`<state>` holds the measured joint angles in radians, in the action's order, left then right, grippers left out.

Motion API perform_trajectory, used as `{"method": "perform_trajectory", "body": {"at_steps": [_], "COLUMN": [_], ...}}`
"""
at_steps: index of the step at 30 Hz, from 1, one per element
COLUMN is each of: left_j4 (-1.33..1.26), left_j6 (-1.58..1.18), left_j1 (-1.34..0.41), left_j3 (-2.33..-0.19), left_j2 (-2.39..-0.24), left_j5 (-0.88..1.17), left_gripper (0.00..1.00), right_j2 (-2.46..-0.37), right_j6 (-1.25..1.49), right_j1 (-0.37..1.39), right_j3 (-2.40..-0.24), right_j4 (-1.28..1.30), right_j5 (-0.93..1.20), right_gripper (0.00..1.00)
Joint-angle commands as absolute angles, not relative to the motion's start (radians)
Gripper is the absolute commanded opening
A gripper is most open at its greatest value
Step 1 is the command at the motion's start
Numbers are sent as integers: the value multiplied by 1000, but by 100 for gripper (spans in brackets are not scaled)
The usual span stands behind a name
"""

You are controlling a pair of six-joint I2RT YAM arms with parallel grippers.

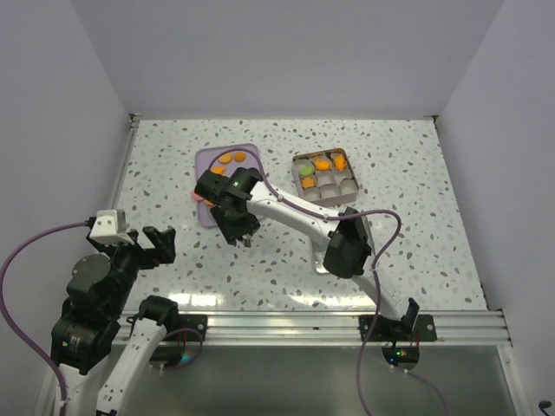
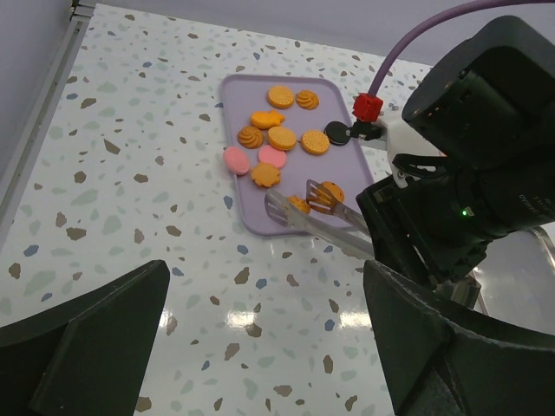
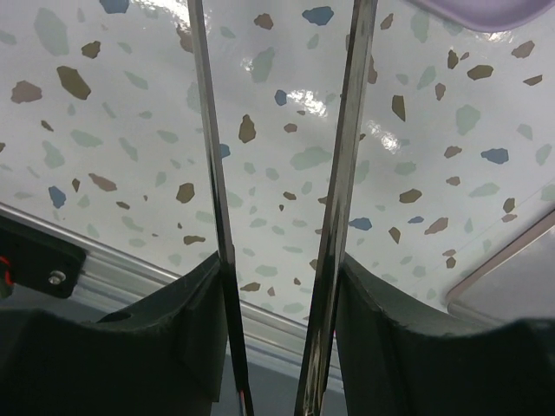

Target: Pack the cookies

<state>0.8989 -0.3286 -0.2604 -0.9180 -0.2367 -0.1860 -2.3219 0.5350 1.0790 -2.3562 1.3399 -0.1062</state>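
Observation:
The cookies (image 2: pixel 282 137), mostly orange with two pink (image 2: pixel 236 159) and one black (image 2: pixel 336 132), lie on the lilac tray (image 2: pixel 238 95). My right gripper (image 1: pixel 236 221) is shut on metal tongs (image 2: pixel 316 212). The tong blades stand apart over the tray's near edge, with an orange cookie (image 2: pixel 299 205) between their tips. In the right wrist view the two blades (image 3: pixel 212 173) run up between my fingers (image 3: pixel 173 312). The square metal tin (image 1: pixel 347 158) holds a green cookie (image 1: pixel 307 170) and several orange ones (image 1: pixel 323 163). My left gripper (image 2: pixel 264 273) is open and empty over bare table, left of the tray.
The right arm's elbow (image 1: pixel 347 244) hangs over the table's middle, and its purple cable (image 1: pixel 381 217) loops nearby. A metal rail (image 1: pixel 303 325) runs along the near edge. Grey walls close in the left, back and right.

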Motion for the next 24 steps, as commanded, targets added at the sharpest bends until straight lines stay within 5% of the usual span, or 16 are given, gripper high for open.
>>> {"method": "perform_trajectory", "body": {"at_steps": [1, 14, 24], "left_j4": [859, 857, 857], "left_j6": [-313, -311, -313], "left_j1": [-264, -265, -265], "left_j3": [-917, -917, -917], "left_j2": [-227, -232, -230], "left_j5": [-189, -184, -184], "left_gripper": [100, 100, 100], "right_j2": [-2332, -2329, -2335], "right_j6": [525, 519, 509], "right_j1": [1078, 1080, 1091], "right_j3": [-2408, -2395, -2379], "right_j4": [1460, 1499, 1523], "right_j5": [-144, -176, -160], "right_gripper": [49, 47, 34]}}
